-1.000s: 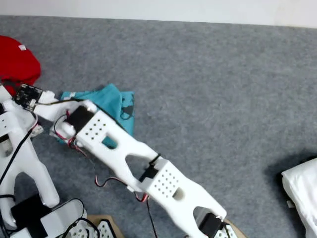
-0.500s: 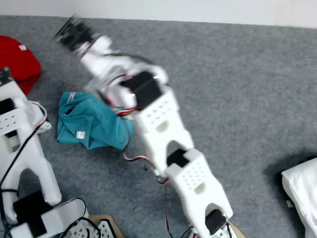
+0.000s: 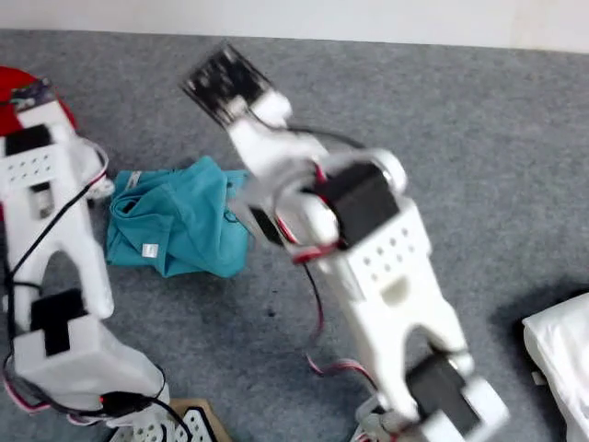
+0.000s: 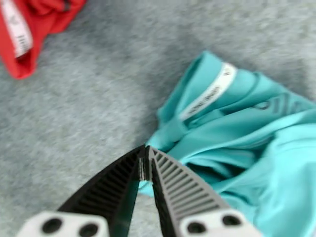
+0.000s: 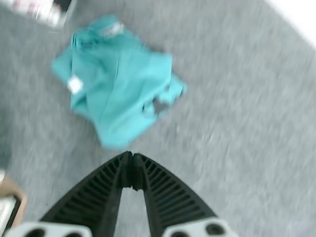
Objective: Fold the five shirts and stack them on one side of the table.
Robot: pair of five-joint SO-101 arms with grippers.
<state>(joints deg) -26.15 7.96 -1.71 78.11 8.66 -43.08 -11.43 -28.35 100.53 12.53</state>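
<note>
Left tool (image 4: 146, 165) closed beside teal shirt (image 4: 247, 148)

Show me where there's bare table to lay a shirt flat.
Free: the grey table between the right arm and the white cloth, up to the far edge. Crowded: the left side, where red shirt, teal shirt and left arm sit close together.

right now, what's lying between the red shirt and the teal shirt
Nothing lies there: in the left wrist view the stretch between the red shirt and the teal shirt is bare grey table surface.
</note>
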